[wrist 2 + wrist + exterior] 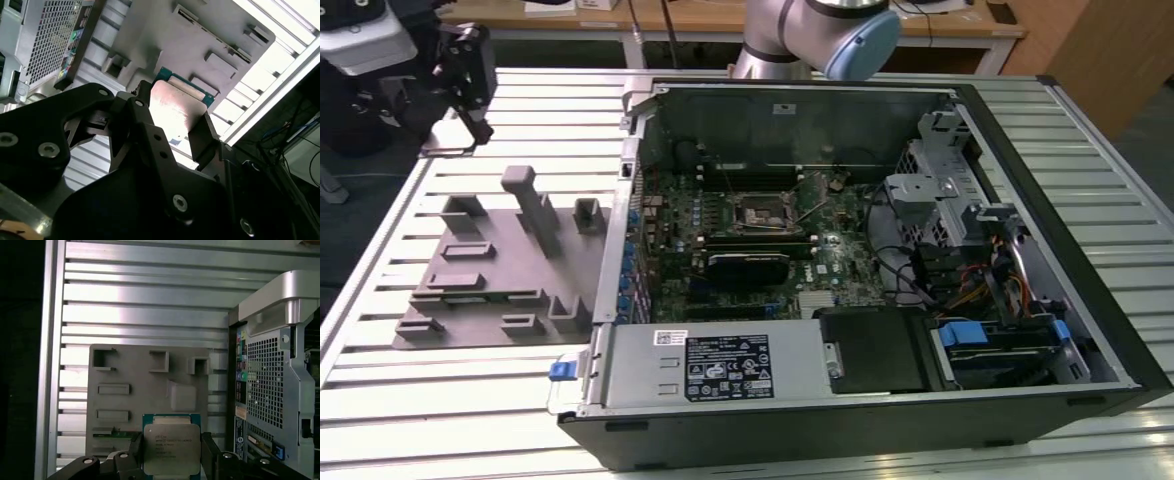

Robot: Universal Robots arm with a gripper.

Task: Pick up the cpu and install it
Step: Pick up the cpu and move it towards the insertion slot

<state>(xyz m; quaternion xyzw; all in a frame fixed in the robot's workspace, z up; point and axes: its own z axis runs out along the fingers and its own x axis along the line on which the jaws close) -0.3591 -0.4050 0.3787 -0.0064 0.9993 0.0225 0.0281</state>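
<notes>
The cpu (171, 447), a flat square chip with a shiny silver top on a green edge, sits between the black fingers of my gripper (173, 456), which is shut on it. In the second wrist view the cpu (176, 102) shows its bright metal face between the same fingers (204, 136). In the exterior view my gripper (470, 90) hangs over the table's far corner on that view's left, above and beyond the grey fixture plate (494, 270). The black socket (758, 212) lies in the middle of the motherboard inside the open computer case (1067, 250).
The grey fixture plate (150, 385) with raised blocks and slots lies on the slatted aluminium table (440, 400) beside the case. The case's perforated rear wall (270, 370) stands close to the gripper. Cables and drive bays (961, 260) crowd the case's side on the exterior view's right.
</notes>
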